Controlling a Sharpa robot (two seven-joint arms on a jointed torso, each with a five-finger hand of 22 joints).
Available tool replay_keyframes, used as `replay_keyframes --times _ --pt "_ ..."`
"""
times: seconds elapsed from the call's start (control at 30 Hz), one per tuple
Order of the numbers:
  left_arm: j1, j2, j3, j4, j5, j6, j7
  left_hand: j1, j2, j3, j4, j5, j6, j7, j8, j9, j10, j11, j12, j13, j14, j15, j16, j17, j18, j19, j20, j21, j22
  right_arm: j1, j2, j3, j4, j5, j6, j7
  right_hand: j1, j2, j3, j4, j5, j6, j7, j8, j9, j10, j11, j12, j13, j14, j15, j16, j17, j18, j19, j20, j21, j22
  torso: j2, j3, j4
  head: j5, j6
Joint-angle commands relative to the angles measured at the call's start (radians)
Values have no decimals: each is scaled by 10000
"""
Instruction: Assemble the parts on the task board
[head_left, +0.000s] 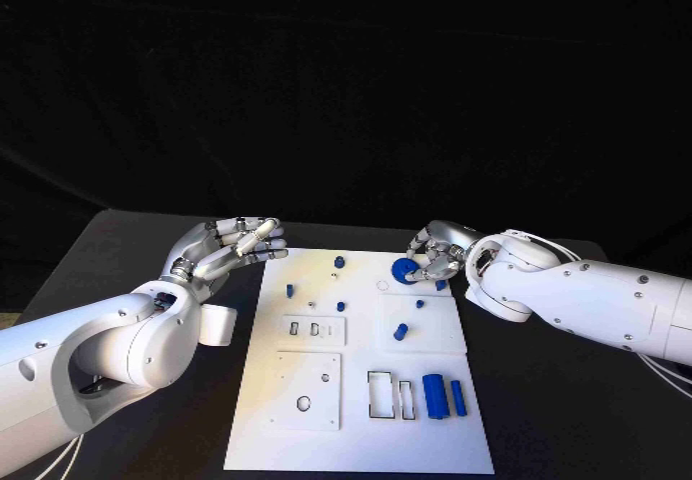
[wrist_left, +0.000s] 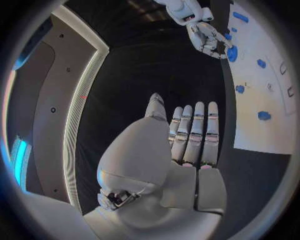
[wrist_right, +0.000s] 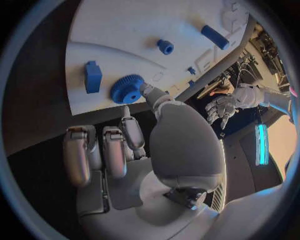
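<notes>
Two hands up: right hand (head_left: 441, 256) pinches the blue gear (head_left: 407, 268) at the task board (head_left: 361, 420) top edge. Left hand (head_left: 231, 247) hovers upper left of board, fingers (wrist_left: 195, 131) released, straight, holding nothing.

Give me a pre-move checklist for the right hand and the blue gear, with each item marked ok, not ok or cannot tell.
1. Right hand at the blue gear: ok; its fingers touch the gear at the far end of the task board.
2. Firm grip on the gear: cannot tell; the right wrist view shows one fingertip on its rim.
3. Gear seated on a peg: cannot tell.
4. Left hand out of the way: ok; it holds nothing, off the board's left edge.
5. Long blue block clear of the work: ok; it lies at the board's near right.
</notes>
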Motion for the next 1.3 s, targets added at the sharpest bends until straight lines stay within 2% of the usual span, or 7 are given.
replay_keyframes --times 0.03,0.27,0.53,0.77,0.97,1.1,1.3 --pt "14 9 8 14 22 176 48 34 92 -46 1 -53 -57 -24 -60 14 -37 -6 -34 -14 -49 20 -62 10 184 36 53 -32 -14 -26 47 -4 -40 -87 217 -91 81 -2 9 61 71 -27 24 52 23 111 4 83 50 1060 71 52 2624 -194 592 60 59 2086 -4 5 -20 3 -20" --pt "14 13 8 13 22 181 41 38 97 -61 -2 -56 -60 -29 -65 20 -47 -10 -32 -14 -55 22 -73 16 183 33 56 -40 -20 -42 121 -8 -208 -91 237 -80 110 44 133 108 192 37 21 77 59 178 2 266 212 1060 74 52 2624 -205 622 66 90 2126 -8 0 9 -11 -26" --pt "14 8 8 15 22 184 36 38 97 -61 -2 -56 -60 -29 -65 20 -47 -10 -32 -14 -55 22 -73 16 183 33 56 -40 -20 -88 230 -18 -368 -62 335 -59 134 80 322 137 274 150 7 115 90 282 -10 470 395 1060 67 52 2624 -218 658 63 128 2173 6 8 -3 15 -55" --pt "14 2 8 16 22 185 26 39 104 -73 -3 -57 -63 -29 -69 25 -55 -10 -31 -13 -62 25 -84 20 182 31 58 -46 -25 -124 294 -25 -502 -38 388 -47 99 119 476 187 340 227 0 130 102 356 -18 599 511 1060 62 52 2624 -227 682 59 152 2203 4 -1 0 18 -93" --pt "14 0 8 14 22 199 16 39 104 -73 -3 -57 -63 -29 -69 25 -55 -10 -31 -13 -62 25 -84 20 182 31 58 -46 -25 -166 302 -31 -493 -256 371 -101 67 78 592 208 335 360 -29 170 122 497 -39 803 696 1060 48 52 2624 -245 732 49 204 2262 -3 2 -6 11 -110" --pt "14 -6 8 8 22 205 6 39 104 -73 -3 -57 -63 -29 -69 25 -55 -10 -31 -13 -62 25 -84 20 182 31 58 -46 -25 -200 268 -34 -389 -471 55 -176 68 87 782 221 397 552 -75 222 140 693 -80 1074 945 1060 16 52 2624 -266 788 24 262 2327 -6 0 -15 9 -113" --pt "14 -6 8 -8 22 215 -3 40 113 -90 -3 -57 -70 -27 -77 32 -67 -9 -30 -13 -68 28 -98 28 183 30 60 -53 -32 -228 194 -34 -123 -1027 -793 -299 68 108 1249 194 839 970 -202 319 170 1057 -195 1553 1407 1060 -85 52 2624 -338 981 -67 462 2540 -14 4 -4 -3 -92"
